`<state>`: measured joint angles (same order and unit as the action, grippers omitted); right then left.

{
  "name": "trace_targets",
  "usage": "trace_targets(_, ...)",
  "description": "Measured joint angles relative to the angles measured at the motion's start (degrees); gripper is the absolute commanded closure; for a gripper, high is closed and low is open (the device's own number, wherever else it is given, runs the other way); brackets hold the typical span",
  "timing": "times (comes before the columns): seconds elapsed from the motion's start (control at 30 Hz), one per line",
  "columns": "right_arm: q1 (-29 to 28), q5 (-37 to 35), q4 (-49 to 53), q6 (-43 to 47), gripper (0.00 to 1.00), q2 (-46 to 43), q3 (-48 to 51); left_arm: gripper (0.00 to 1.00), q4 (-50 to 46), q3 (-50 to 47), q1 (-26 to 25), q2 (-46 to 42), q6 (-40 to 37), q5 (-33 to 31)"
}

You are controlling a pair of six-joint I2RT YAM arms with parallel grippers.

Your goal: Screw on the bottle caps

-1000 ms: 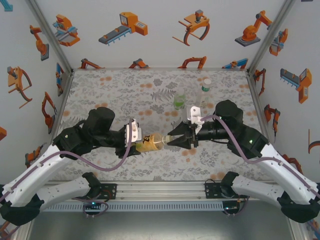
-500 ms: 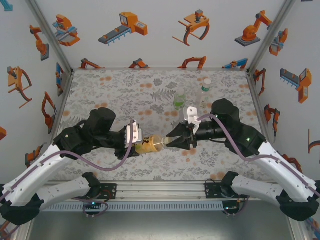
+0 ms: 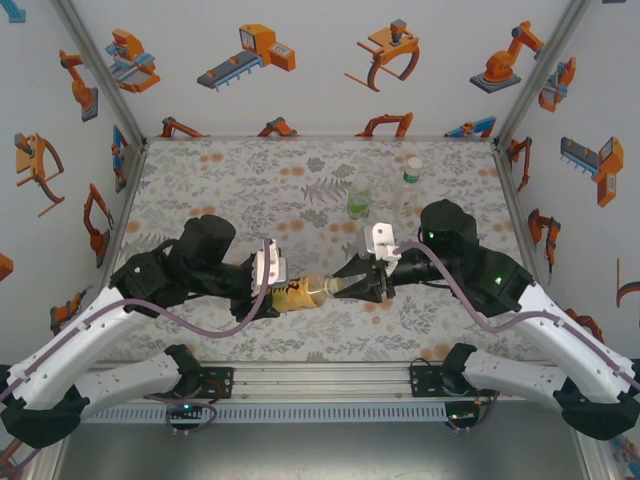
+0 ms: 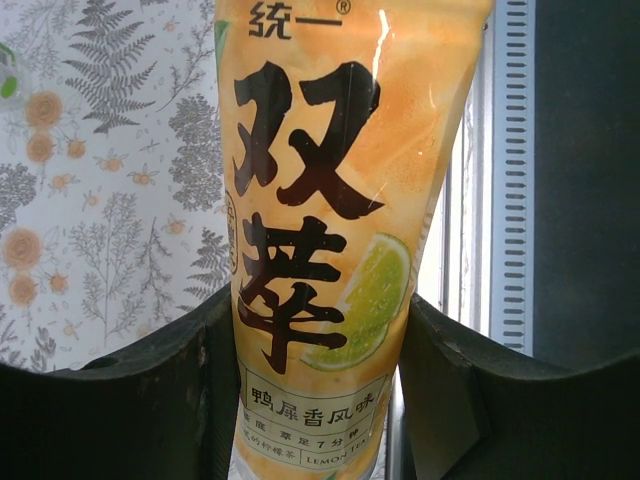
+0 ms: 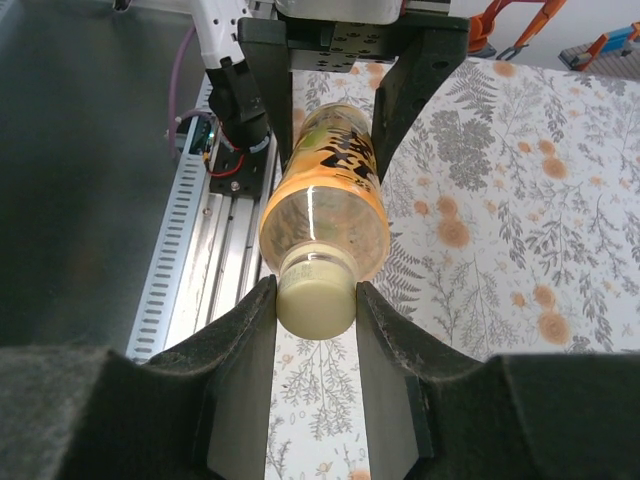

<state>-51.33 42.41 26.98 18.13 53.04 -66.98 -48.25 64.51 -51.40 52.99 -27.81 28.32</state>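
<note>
My left gripper (image 4: 313,340) is clenched around the amber bottle (image 5: 325,200), held sideways above the table (image 3: 230,180). My right gripper (image 3: 345,287) pinches the pale cap (image 5: 318,303) at its neck.

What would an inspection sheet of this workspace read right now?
Surface: floral table cover, lying flat.
Job's things: amber bottle held horizontally, pale cap on its neck; green bottle and clear bottle upright, far side.
Clutter: nothing seen.
End effectors: left end effector shut on amber bottle; right end effector shut on pale cap.
Cables: purple cables hang in loose loops.
Surroundings: walls printed with robot pictures.
</note>
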Motion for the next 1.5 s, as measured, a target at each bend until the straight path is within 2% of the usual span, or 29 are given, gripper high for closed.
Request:
trace_targets(0.5,-0.3,0.1,2.4,3.3,1.0,-0.8,-0.3,1.0,-1.4,1.2,0.0,2.6,1.6,3.5)
trace_targets(0.73,-0.7,-3.7,-0.8,-6.2,1.0,-2.7,2.2,1.0,-1.2,1.3,-0.2,2.5,1.6,2.5)
trace_targets(0.87,-0.8,-7.4,-4.7,-16.7,1.0,-4.3,5.2,1.0,-1.1,1.3,-0.3,2.3,1.6,1.1)
trace_targets(1.03,-1.0,-14.5,-7.9,-36.6,1.0,-5.7,7.8,1.0,-0.8,1.3,-0.3,1.8,1.6,-0.7)
trace_targets(1.23,-1.0,-22.8,-1.4,-63.3,1.0,-3.6,5.4,1.0,-0.4,1.3,-0.3,1.8,1.6,-2.1)
trace_targets(1.43,-1.0,-25.8,0.6,-88.4,1.0,-3.6,7.9,1.0,-1.9,1.3,-0.3,2.0,1.6,-3.3)
trace_targets(1.5,-1.2,-27.1,0.7,-95.1,0.95,-4.5,9.7,1.0,-2.2,1.2,-0.3,2.3,1.6,-3.3)
